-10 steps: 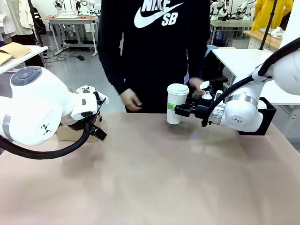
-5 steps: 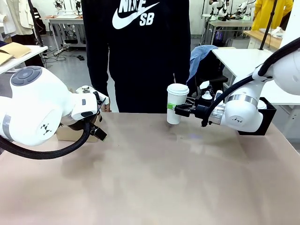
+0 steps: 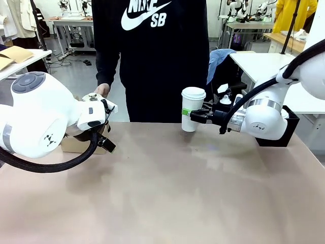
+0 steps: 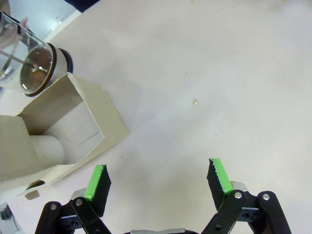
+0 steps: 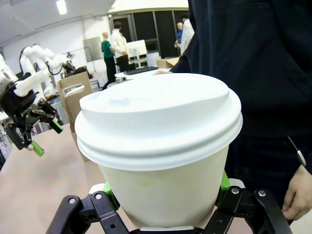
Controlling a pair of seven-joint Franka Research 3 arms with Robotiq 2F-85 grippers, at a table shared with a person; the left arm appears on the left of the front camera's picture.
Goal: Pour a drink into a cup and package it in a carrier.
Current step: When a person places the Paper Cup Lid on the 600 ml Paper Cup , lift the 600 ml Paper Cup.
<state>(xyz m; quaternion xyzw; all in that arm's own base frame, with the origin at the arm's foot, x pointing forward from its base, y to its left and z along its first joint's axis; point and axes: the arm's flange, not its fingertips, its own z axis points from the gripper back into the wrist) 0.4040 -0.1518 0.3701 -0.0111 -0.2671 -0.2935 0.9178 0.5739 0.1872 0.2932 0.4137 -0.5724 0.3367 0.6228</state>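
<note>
The white lidded paper cup is at the table's far side, with my right gripper shut on its lower half. Close up, the cup stands upright between the green pads. Its base looks slightly off the table. My left gripper is open over bare table, with nothing between its fingers. Beside it stands the brown cardboard carrier, with something white and round in one slot. The glass pitcher stands just beyond the carrier. From the front, the carrier is mostly hidden behind my left arm.
A person in a black top stands at the far edge, one hand near my left arm and the other hand hanging beside the cup. A black box sits behind my right arm. The carrier's tall handle panel rises behind my left gripper.
The person stepped to the left. My right gripper has since raised the cup slightly. The left arm has stayed still.
</note>
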